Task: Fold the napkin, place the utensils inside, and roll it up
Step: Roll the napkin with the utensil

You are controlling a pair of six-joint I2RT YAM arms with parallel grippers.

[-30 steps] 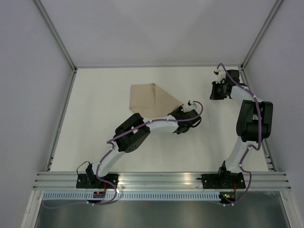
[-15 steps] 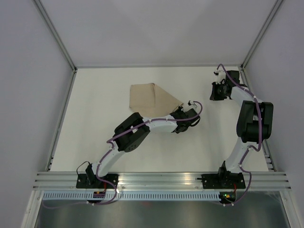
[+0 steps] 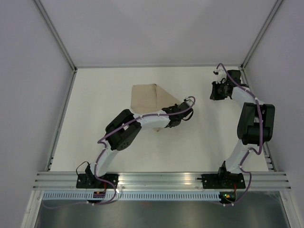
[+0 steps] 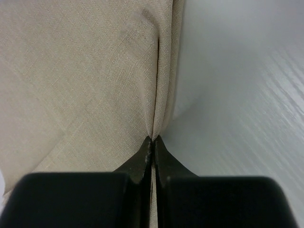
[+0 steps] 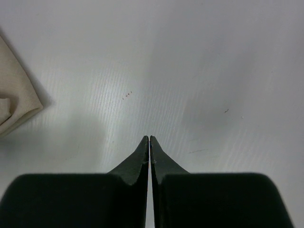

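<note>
The white counter (image 3: 95,142) is the biggest thing here. On it, toward the far side and a little left of the middle, lies the tan napkin (image 3: 147,97), partly folded, its right part drawn out to a point. The left hand (image 4: 152,140) is clamped on that doubled edge, its 2 fingers pressed together with the cloth between them. The right hand (image 5: 149,138) waits well apart near the far right corner, its fingers closed together on nothing, above bare counter. I see no utensils in any view. I think the folding step is in hand. Next, the left hand should carry the edge across, lay it flat and let go without dragging the cloth.
</note>
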